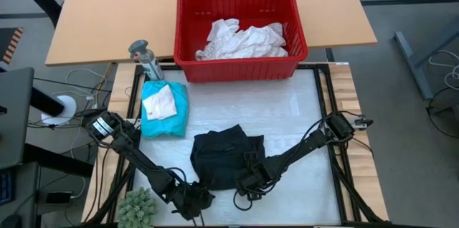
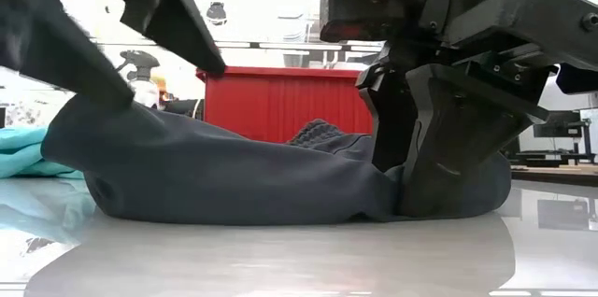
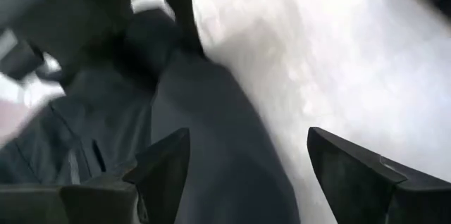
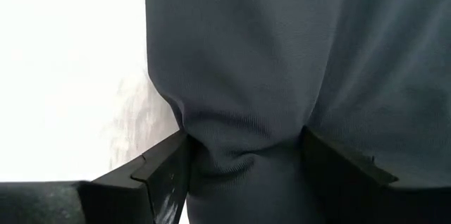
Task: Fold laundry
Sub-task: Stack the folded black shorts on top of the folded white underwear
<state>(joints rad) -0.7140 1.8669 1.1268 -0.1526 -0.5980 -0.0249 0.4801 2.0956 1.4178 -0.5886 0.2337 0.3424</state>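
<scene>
A teal garment [image 1: 164, 110] lies folded; white ones [image 1: 244, 40] wait in the basket [image 1: 188, 20]. Right pincer [image 4: 243, 160] straddles the black shorts [image 1: 226, 158]; left pincer [image 3: 246, 175] gapes empty.

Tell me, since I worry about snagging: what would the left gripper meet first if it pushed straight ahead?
Most likely the black shorts. The left gripper is open, with dark cloth lying right ahead between its fingers; depth is hard to judge.
</scene>
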